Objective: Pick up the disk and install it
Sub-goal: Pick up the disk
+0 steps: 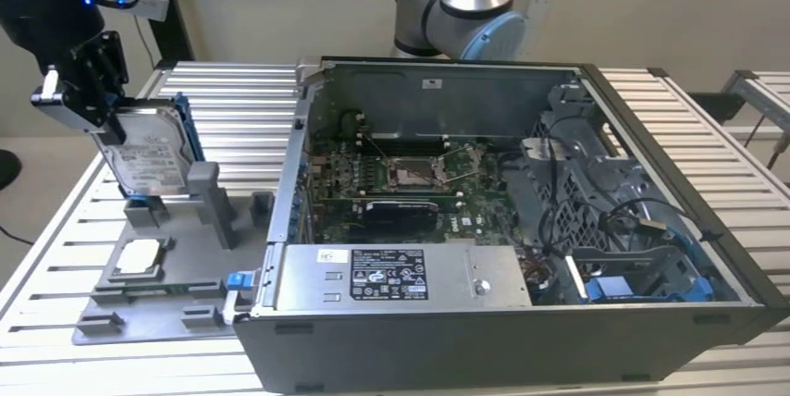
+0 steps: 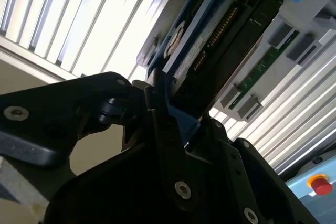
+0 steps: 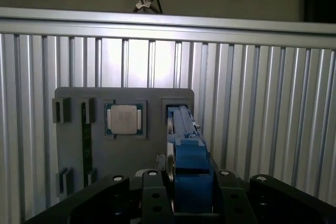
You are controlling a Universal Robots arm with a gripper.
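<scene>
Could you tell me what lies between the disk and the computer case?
In the exterior view, the grey fixture's upright posts stand between the disk and the computer case.

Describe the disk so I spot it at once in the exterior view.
At the exterior view's left of the open computer case, a grey fixture tray lies on the slatted table. Upright over its far end, held by the black gripper, is the disk. Its bright blue frame and white label set it apart from the silver chip lying flat on the tray.

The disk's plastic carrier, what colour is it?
Bright blue. The carrier around the disk shows best in the first wrist view.
</scene>
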